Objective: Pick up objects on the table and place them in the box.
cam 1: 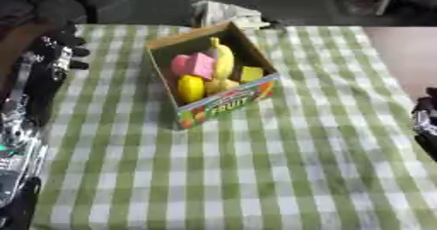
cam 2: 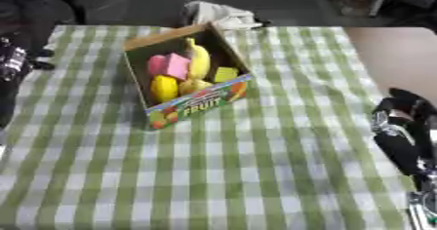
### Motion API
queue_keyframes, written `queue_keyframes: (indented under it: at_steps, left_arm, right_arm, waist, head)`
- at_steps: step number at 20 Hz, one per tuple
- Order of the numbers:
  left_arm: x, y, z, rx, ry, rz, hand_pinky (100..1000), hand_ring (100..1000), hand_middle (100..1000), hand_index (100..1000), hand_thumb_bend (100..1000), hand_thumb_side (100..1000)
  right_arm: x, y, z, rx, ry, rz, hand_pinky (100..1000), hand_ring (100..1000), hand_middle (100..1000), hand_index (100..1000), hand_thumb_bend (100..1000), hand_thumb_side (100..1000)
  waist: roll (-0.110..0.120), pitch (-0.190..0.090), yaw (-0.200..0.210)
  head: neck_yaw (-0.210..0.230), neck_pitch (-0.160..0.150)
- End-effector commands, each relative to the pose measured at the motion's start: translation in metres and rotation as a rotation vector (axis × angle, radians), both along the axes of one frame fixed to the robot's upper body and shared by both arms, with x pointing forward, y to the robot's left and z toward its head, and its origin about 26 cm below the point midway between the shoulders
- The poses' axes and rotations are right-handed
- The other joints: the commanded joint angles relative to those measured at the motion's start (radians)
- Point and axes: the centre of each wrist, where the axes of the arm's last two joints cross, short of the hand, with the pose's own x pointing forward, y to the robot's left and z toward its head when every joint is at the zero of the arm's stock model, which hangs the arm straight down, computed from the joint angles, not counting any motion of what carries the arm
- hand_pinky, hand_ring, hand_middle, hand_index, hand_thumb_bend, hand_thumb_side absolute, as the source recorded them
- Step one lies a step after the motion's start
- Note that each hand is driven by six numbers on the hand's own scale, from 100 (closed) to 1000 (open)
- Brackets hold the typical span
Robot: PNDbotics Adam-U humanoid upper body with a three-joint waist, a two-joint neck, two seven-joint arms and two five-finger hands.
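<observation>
The open cardboard box (cam 1: pixel 213 73) printed "FRUIT" on its front sits near the far edge of my green-and-white checked surface (cam 1: pixel 282 175), holding a yellow banana (cam 1: pixel 224 58), pink block (cam 1: pixel 194 66), yellow lemon (cam 1: pixel 190 87) and yellow-green cube (cam 1: pixel 251 73). My left hand (cam 1: pixel 60 53) hangs off the left edge and my right hand (cam 2: pixel 408 122) off the right edge; the left is open, but I cannot tell how the right one's fingers stand. Dark floor lies beyond.

A green-and-white checked cloth (cam 1: pixel 282 175), matt and soft-looking, covers the surface. The box (cam 1: pixel 228 102) is brown cardboard, its front printed in glossy colours. Inside, the banana (cam 1: pixel 224 58), the lemon (cam 1: pixel 190 87) and the pink block (cam 1: pixel 201 65) look like smooth plastic, perhaps. The right robot hand (cam 2: pixel 408 126) is black with silver metal parts.
</observation>
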Motion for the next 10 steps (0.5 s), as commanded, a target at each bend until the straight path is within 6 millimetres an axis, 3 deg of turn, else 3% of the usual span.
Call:
queue_keyframes:
  at_steps: [1,10]
  left_arm:
    - [-0.002,-0.001,-0.003,-0.008,0.02,0.007,632,678,649,809,196,667]
    - [-0.001,-0.007,-0.014,-0.025,0.064,-0.006,631,673,643,804,195,677]
  right_arm:
    - [0.002,0.004,0.004,0.01,-0.017,0.02,683,811,693,811,100,319]
    - [0.002,0.013,0.0,0.026,0.002,0.043,682,803,662,816,100,290]
  waist:
    - [0.001,-0.011,-0.001]
    - [0.002,-0.015,0.001]
  head:
    - [-0.006,0.005]
    - [-0.014,0.005]
